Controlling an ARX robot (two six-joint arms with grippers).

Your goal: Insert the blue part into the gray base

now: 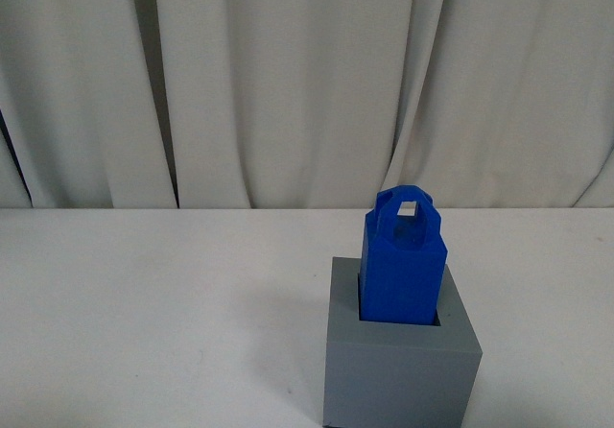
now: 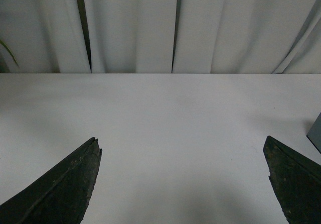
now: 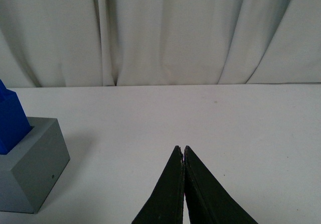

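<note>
The blue part point(image 1: 403, 265) stands upright in the square recess of the gray base point(image 1: 398, 366), loop end up, near the table's front right in the front view. Neither arm shows in that view. In the right wrist view the blue part point(image 3: 10, 121) and gray base point(image 3: 32, 169) sit at the frame's edge, apart from my right gripper point(image 3: 182, 149), whose fingers are pressed together with nothing between them. My left gripper point(image 2: 183, 143) is open wide over bare table; a sliver of the gray base point(image 2: 316, 133) shows at that frame's edge.
A white table point(image 1: 144, 303) carries the base. A white pleated curtain point(image 1: 288, 83) hangs close behind the table's far edge.
</note>
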